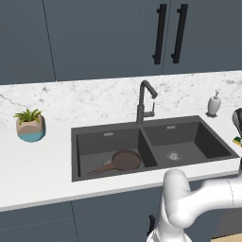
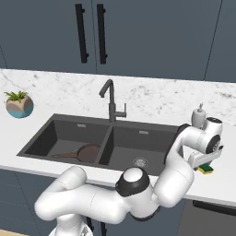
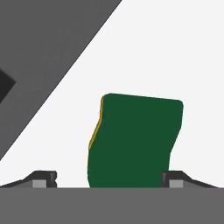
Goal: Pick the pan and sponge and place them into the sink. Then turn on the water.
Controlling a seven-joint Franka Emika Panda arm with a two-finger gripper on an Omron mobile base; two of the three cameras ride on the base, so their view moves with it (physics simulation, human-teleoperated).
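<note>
The white surface (image 2: 27, 138) carries the double sink (image 2: 64, 120); the pan (image 1: 124, 160) lies in its left basin, handle toward the front left. A faucet (image 1: 144, 101) rises behind the divider, a soap bottle (image 2: 198, 116) stands at the sink's right rear and a potted plant (image 1: 30, 125) far left. The sponge (image 3: 133, 140) sits green side up right of the sink, between the spread fingers of the claw (image 3: 109, 178), nothing clamped

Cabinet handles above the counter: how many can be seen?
2. Both are long black vertical bars on the dark upper cabinets, side by side above the faucet: the left handle and the right handle. Others may lie outside the pictures.
</note>
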